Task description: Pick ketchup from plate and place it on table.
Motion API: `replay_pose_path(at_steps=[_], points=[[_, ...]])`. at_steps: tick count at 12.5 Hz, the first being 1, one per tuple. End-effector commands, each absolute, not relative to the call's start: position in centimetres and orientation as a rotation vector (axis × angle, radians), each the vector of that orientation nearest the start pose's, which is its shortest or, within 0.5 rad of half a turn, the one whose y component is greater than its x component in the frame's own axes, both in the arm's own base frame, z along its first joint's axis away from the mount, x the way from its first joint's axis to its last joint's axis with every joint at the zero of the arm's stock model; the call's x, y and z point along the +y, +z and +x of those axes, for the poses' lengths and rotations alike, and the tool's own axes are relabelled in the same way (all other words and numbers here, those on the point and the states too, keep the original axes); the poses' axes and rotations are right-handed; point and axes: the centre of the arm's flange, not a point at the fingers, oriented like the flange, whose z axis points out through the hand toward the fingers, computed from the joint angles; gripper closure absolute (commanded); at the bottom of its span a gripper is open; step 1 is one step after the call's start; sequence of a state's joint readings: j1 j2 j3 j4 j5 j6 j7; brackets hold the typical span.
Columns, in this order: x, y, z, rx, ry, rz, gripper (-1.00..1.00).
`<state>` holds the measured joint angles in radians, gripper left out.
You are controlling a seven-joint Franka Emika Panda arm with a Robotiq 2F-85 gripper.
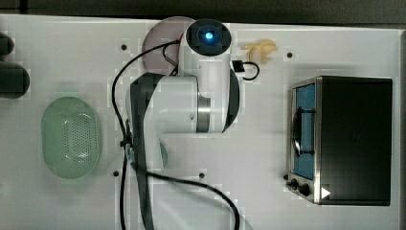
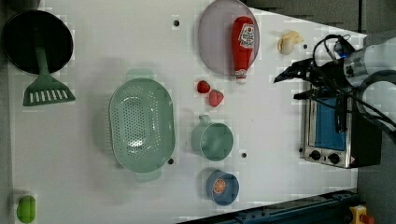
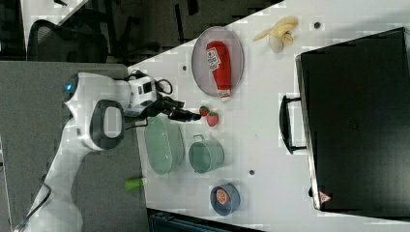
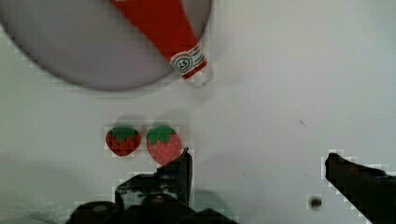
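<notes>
The ketchup (image 2: 243,44), a red squeeze bottle with a white label, lies on its side on the pale lilac plate (image 2: 215,32). Its white cap (image 4: 201,77) pokes just over the plate's rim onto the white table (image 2: 271,130). In the right view the ketchup (image 3: 218,63) lies on the plate (image 3: 234,53). My gripper (image 4: 257,161) hangs open above bare table, apart from the bottle, with nothing between its fingers. It is seen at the left view's right as the gripper (image 2: 292,85), and in the right view as the gripper (image 3: 189,110). The arm hides the right part of the plate (image 1: 158,40) in the top view.
Two small strawberries (image 4: 123,141) lie beside one finger (image 4: 180,170). A green basket (image 2: 141,126), green cup (image 2: 212,140), blue bowl (image 2: 222,187), black pan (image 2: 37,42) and spatula (image 2: 44,84) stand on the table. A toaster oven (image 2: 334,130) and a banana (image 2: 289,41) are near the arm.
</notes>
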<state>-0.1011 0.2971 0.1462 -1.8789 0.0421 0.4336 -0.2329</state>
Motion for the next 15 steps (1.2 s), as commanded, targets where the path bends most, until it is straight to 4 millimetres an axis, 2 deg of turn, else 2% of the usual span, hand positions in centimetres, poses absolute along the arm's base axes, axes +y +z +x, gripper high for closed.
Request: replay_pose_path(at_steps=[1, 4, 8, 15], points=[[3.0, 33.8, 63.4, 0.351, 0.134, -3.036, -1.00], [3.0, 29.5, 65.4, 0.141, 0.113, -3.033, -1.00], [3.7, 24.7, 67.2, 0.121, 0.092, -3.021, -1.00], [4.4, 17.5, 70.1, 0.024, -0.177, -3.060, -1.00]])
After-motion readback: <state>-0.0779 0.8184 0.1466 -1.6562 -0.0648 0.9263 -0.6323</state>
